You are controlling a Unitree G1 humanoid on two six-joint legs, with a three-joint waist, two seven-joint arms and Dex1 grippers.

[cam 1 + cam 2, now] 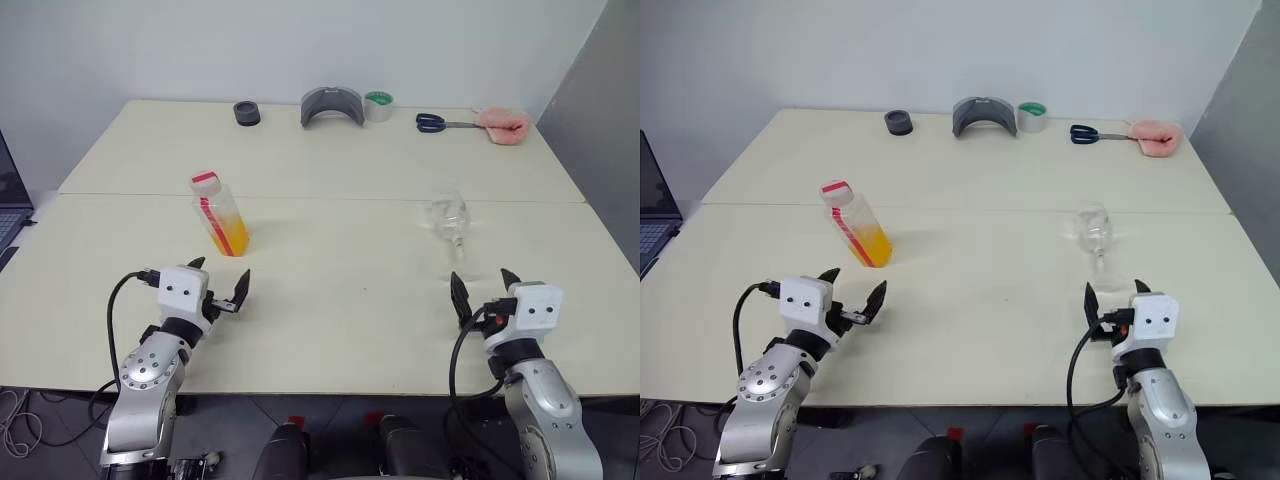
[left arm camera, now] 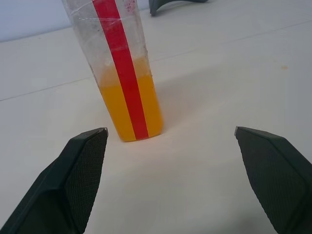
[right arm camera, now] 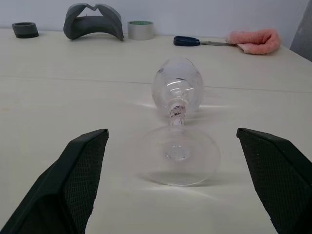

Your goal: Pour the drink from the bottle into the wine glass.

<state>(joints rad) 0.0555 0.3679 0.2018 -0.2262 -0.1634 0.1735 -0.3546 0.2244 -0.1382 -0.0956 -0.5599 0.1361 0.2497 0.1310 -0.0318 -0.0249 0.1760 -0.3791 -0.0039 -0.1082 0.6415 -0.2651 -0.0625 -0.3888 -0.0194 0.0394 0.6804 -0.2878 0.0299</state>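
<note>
While both arms hovered low over the table point(image 1: 330, 330), the left gripper point(image 1: 222, 290) had its 2 fingers spread wide with nothing between them, and the right gripper point(image 1: 482, 296) was equally agape and empty. From the table's centre, the bottle point(image 1: 220, 214) stood at about 10 o'clock, cap on, the drink point(image 1: 231, 236) filling only its lower part; it sat just ahead of the left gripper and off toward its left finger point(image 2: 80, 168). The wine glass point(image 1: 449, 225) stood at about 2 o'clock, lying on its side, just ahead of the right gripper. As a judgement, the chief risks were these: an off-centre closing could nudge the light bottle over, and the thin-stemmed glass could roll if a finger point(image 3: 78, 168) clipped its foot. Pouring with the cap on would yield nothing.
</note>
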